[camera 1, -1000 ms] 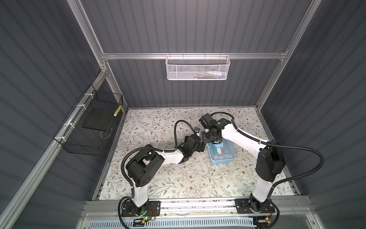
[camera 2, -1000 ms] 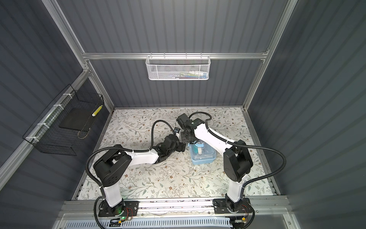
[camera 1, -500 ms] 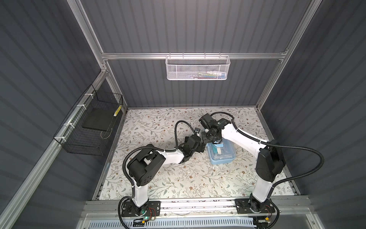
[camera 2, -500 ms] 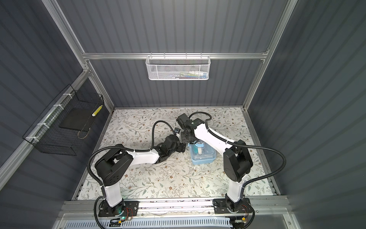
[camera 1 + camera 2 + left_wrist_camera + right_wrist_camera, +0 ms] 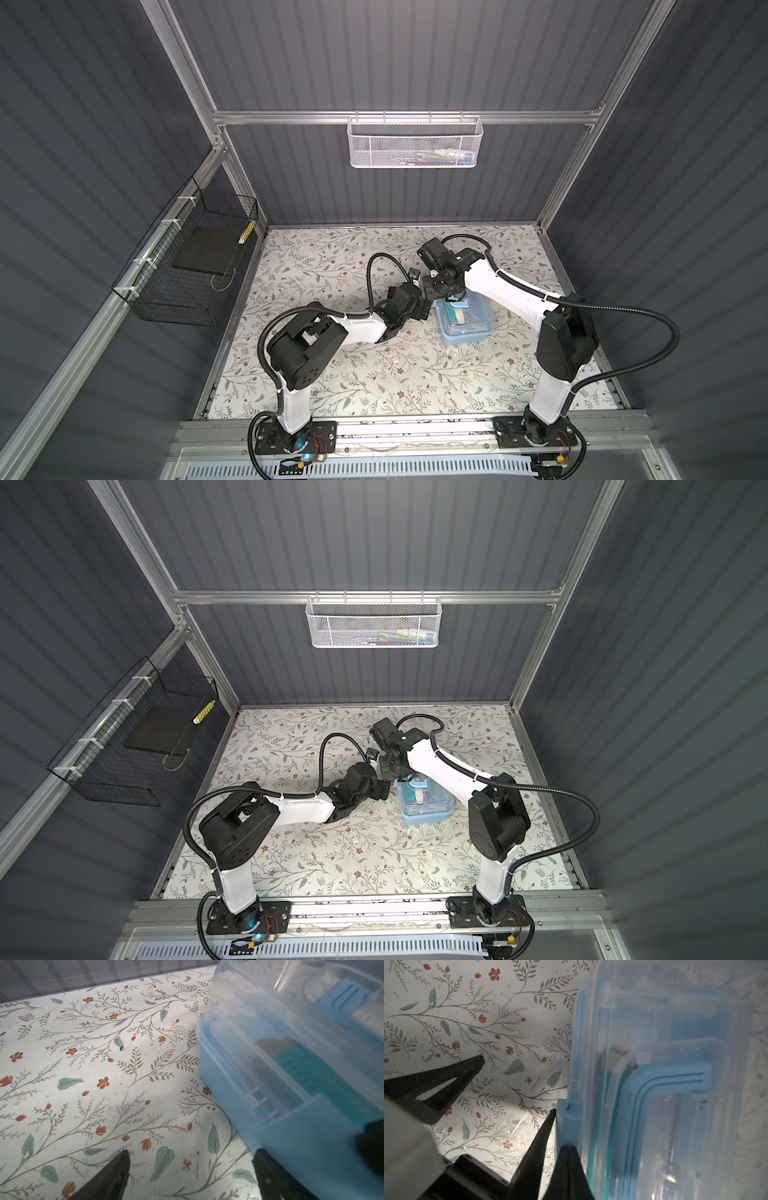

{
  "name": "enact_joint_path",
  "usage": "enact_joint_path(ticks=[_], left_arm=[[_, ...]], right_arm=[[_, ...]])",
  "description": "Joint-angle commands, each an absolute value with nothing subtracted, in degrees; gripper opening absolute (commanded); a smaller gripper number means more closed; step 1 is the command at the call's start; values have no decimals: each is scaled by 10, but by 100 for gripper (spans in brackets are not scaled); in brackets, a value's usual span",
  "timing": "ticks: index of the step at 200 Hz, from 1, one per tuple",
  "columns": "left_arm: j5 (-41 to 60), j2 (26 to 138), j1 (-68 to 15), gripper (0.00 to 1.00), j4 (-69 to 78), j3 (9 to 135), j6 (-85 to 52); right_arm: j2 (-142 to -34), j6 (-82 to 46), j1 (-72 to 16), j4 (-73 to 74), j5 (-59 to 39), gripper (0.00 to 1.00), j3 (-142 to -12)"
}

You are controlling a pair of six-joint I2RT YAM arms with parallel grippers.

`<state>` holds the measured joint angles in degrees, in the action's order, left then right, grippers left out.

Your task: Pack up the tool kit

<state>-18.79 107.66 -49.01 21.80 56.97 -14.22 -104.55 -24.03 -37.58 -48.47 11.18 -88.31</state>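
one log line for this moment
tool kit lid down | left hand open, beside latch | right hand shut, tip at latch

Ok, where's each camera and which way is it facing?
Top views: high in front, looking down on the floral table; left arm, right arm.
Left wrist: low beside the tool kit, facing its latch; open left gripper shows.
Right wrist: above the lid, looking down; shut right gripper shows.
Both wrist views share the latch.

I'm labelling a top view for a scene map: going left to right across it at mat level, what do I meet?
The black wire basket → left gripper → tool kit → right arm's elbow.
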Motion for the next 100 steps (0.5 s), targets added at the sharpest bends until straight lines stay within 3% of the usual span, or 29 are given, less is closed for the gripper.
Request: enact_joint_path(ticks=[1,100], left_arm=[[-171,1067,-495,94,230,580,-147],[-179,1061,-495,94,225,570,-144]], right_arm=[[-1070,-247,-380,-505,116,4,-877],[-1073,-249,-383,-502,112,4,-875]])
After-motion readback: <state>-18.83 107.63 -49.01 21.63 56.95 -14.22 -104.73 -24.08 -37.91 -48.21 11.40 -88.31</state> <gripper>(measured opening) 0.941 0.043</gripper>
